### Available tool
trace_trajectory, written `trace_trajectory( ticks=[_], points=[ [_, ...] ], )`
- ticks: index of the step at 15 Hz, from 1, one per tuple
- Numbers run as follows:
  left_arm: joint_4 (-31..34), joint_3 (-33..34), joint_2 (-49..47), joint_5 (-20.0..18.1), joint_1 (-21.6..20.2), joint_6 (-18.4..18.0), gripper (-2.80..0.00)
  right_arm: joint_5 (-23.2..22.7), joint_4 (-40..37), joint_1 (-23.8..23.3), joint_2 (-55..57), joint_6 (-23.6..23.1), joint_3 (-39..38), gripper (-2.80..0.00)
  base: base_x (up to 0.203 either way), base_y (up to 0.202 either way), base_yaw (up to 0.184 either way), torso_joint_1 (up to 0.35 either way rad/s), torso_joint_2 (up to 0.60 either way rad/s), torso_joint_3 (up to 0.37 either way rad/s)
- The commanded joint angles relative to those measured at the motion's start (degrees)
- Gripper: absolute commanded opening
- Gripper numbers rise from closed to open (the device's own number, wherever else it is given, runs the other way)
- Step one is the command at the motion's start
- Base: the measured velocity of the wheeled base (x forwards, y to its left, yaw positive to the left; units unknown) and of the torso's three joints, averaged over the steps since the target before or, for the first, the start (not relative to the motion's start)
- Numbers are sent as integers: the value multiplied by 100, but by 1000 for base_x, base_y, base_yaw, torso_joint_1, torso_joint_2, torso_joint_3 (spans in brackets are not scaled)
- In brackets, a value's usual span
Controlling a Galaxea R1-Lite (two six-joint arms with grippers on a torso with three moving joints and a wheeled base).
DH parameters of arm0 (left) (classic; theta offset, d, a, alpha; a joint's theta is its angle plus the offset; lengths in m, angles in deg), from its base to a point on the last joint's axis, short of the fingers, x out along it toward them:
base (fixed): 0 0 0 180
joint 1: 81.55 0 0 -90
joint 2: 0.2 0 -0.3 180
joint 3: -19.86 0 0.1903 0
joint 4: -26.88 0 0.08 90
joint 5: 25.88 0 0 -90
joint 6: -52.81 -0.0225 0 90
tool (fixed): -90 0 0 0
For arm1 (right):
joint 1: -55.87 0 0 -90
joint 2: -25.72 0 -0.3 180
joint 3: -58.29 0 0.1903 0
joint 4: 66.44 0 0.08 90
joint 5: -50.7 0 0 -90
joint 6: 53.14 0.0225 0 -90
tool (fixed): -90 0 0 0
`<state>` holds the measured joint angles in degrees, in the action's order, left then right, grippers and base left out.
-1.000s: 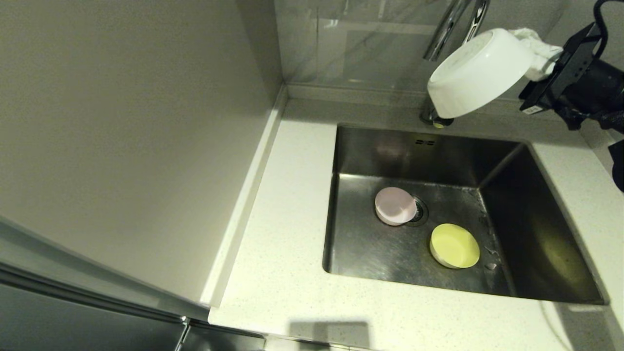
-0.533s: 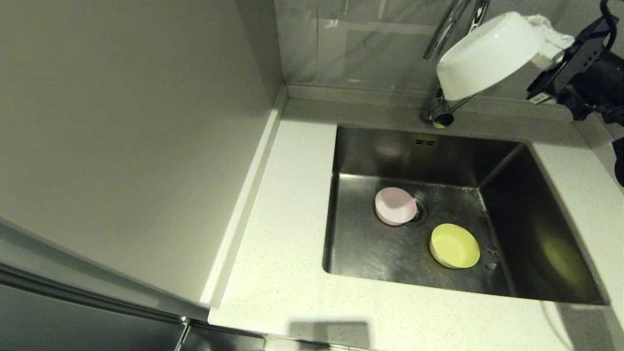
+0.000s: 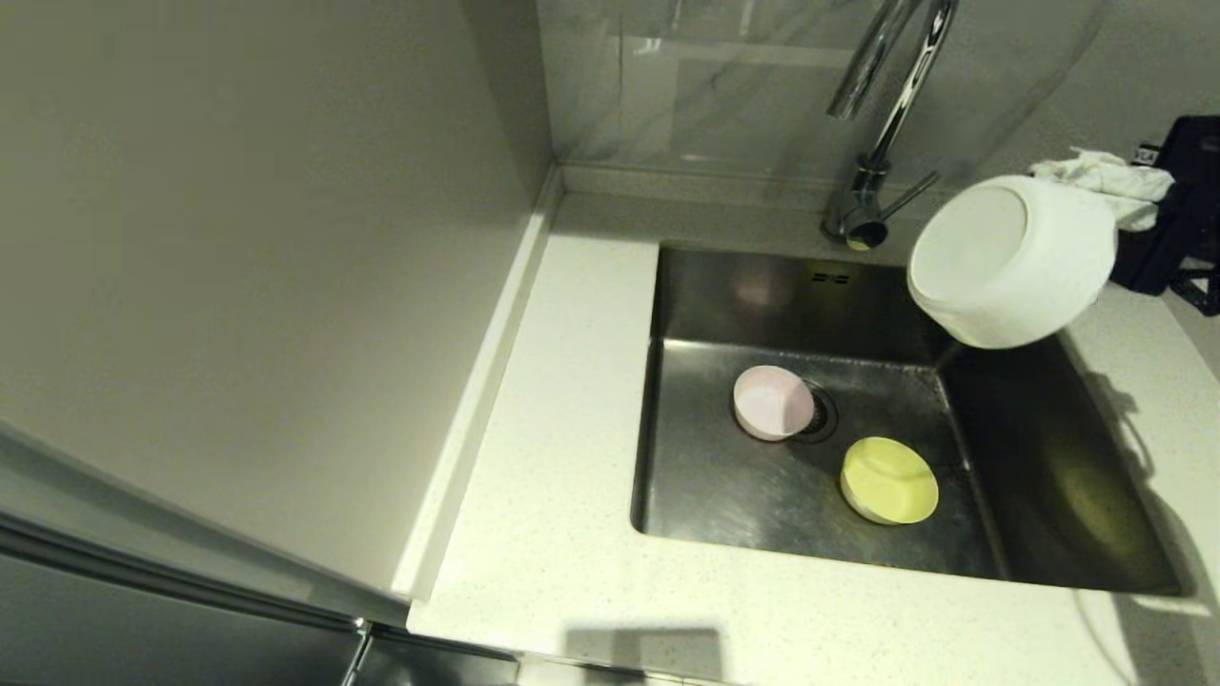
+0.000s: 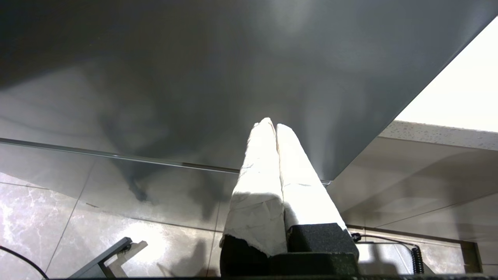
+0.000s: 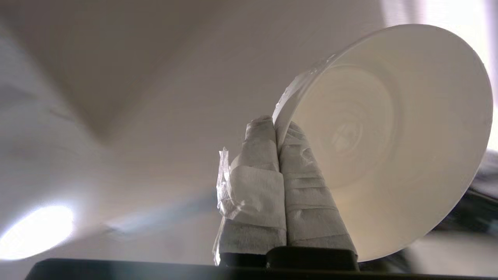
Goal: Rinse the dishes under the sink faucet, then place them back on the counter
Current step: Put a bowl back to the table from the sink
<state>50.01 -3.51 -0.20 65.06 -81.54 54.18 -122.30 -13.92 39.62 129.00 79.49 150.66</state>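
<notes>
- White bowl (image 3: 1010, 262), tipped on its side at the head view's upper right above the sink (image 3: 1067, 495), pinched by its rim in the right gripper (image 5: 277, 130).
- Pink bowl (image 3: 773, 402) and yellow-green bowl (image 3: 888, 480) sit in the basin, frame centre.
- Left gripper (image 4: 275, 126): fingers pressed together, empty.

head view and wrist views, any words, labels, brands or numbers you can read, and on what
No text can be read in any view.
A small white label sits on the black right arm: too small and blurred to read.
White bowl, pink bowl, yellow-green bowl: plain, no marks.
Faucet, sink, counter: no brand or sign visible.
</notes>
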Motion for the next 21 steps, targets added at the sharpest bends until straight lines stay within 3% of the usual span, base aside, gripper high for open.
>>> trace_trajectory(
  ticks=[1,3,6,9,11,13,16,21],
  points=[
    [-2,0,9,3,-2,4,-280,-455,5,-355,7,-719,-170,-280,0,0,0,0,0,0],
    [-2,0,9,3,-2,4,-280,-466,-86,-421,-70,-766,116,-280,0,0,0,0,0,0],
    [-2,0,9,3,-2,4,-280,-467,-1036,-275,-274,-217,1587,-280,0,0,0,0,0,0],
    [-2,0,9,3,-2,4,-280,-467,-4126,379,-274,171,2974,-280,0,0,0,0,0,0],
    [-2,0,9,3,-2,4,-280,-467,-6138,533,-186,268,2987,-280,0,0,0,0,0,0],
    [-2,0,9,3,-2,4,-280,-467,-7670,566,-68,311,2347,-280,0,0,0,0,0,0],
    [-2,0,9,3,-2,4,-280,-467,-7934,582,-50,324,2010,-280,0,0,0,0,0,0],
    [-2,0,9,3,-2,4,-280,-467,-7417,310,-429,188,4087,-280,0,0,0,0,0,0]
  ],
)
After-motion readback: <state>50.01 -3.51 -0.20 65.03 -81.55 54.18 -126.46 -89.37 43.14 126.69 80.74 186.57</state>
